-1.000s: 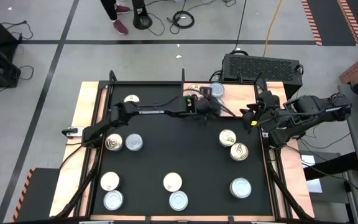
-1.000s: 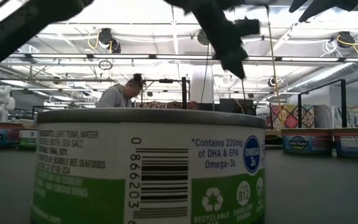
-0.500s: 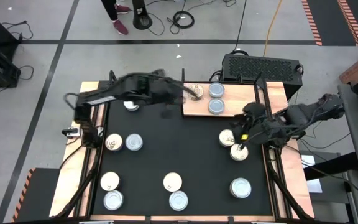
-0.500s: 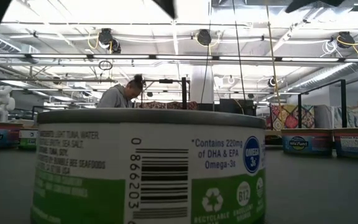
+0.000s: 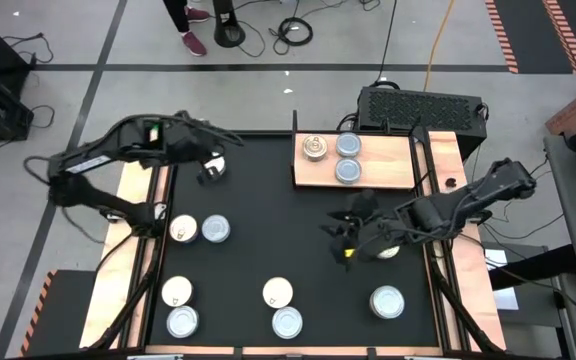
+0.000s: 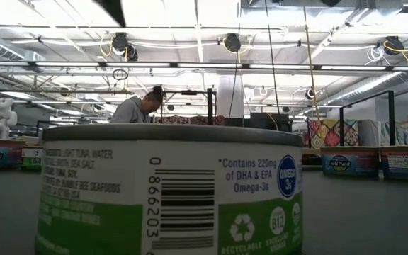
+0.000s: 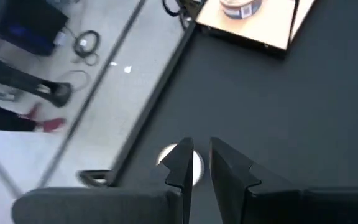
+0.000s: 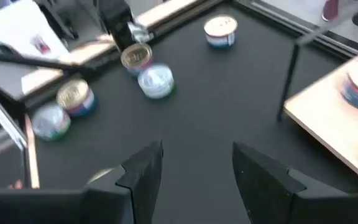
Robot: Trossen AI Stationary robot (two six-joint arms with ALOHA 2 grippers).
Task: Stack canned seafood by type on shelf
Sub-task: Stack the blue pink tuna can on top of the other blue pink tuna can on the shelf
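Observation:
The shelf (image 5: 378,175), a light wooden board at the back, right of the middle, carries three cans: a gold-topped one (image 5: 314,148) and two pale ones (image 5: 348,145) (image 5: 347,171). More canned seafood stands on the black mat, among it a white-topped can (image 5: 216,163) at the far left. My left gripper (image 5: 206,174) hangs high above that can; its fingers (image 7: 182,163) are a narrow gap apart with nothing between them. My right gripper (image 5: 342,230) hovers open and empty right of the middle (image 8: 197,165). A can (image 5: 389,250) shows partly under that arm.
Cans stand in pairs on the mat: left (image 5: 182,230) (image 5: 215,229), near left (image 5: 176,291), near middle (image 5: 277,293) (image 5: 287,322), right (image 5: 387,301). One can (image 6: 168,191) fills the low view. A black ventilated box (image 5: 423,107) sits behind the shelf.
My left gripper has drawn back from the shelf, rising and swinging to the table's far left, over the white-topped can. A pale can it was covering now shows on the board. My right gripper has gone from the right edge toward the middle, over the two right-hand cans.

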